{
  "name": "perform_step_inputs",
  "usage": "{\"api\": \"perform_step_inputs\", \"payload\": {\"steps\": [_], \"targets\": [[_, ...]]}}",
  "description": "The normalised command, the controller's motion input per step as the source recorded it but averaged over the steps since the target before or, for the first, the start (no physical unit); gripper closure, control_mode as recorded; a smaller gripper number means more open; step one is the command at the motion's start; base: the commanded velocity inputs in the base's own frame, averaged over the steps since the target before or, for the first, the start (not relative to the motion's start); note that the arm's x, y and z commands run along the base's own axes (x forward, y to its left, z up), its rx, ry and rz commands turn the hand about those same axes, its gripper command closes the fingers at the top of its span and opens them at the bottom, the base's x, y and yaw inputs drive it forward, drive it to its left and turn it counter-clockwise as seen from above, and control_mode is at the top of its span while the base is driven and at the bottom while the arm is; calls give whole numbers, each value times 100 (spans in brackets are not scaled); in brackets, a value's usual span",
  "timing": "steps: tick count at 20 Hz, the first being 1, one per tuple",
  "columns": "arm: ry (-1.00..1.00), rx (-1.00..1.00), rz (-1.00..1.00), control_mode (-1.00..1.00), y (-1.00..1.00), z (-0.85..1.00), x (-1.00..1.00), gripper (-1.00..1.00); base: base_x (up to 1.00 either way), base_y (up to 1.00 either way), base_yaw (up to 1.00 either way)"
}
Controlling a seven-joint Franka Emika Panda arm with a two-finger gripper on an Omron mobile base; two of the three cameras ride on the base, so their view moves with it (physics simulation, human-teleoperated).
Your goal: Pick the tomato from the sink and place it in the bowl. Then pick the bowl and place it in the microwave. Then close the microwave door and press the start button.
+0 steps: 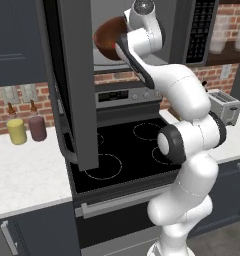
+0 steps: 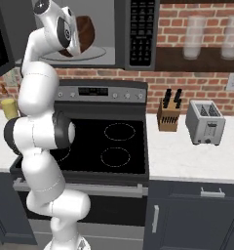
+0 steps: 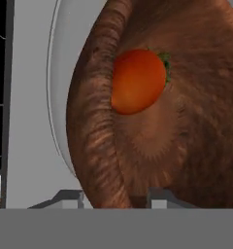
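Hand view: the bowl (image 3: 152, 146), tomato (image 3: 138, 80) inside, is gripped by its rim in the gripper (image 3: 116, 197) at the microwave (image 1: 142, 30) mouth, to be set on the turntable (image 3: 41, 97) next.

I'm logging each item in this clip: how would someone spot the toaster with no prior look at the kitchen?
Start at the black stove below the microwave, then move right along the white counter. Past the wooden knife block stands the toaster, against the brick wall. It is the boxy silver one with two slots on top, wider and paler than the knife block beside it.
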Motion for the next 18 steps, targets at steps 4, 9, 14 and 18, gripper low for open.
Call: {"api": "perform_step_inputs", "payload": {"steps": [4, 9, 14, 18], "targets": [[-1, 0, 0, -100, 0, -3, -11, -100, 0, 0, 0], [-12, 1, -1, -100, 0, -1, -87, -100, 0, 0, 0], [-25, 4, 0, -100, 0, -13, -100, -100, 0, 0, 0], [-24, 0, 0, -100, 0, -46, -100, -100, 0, 0, 0]]}}
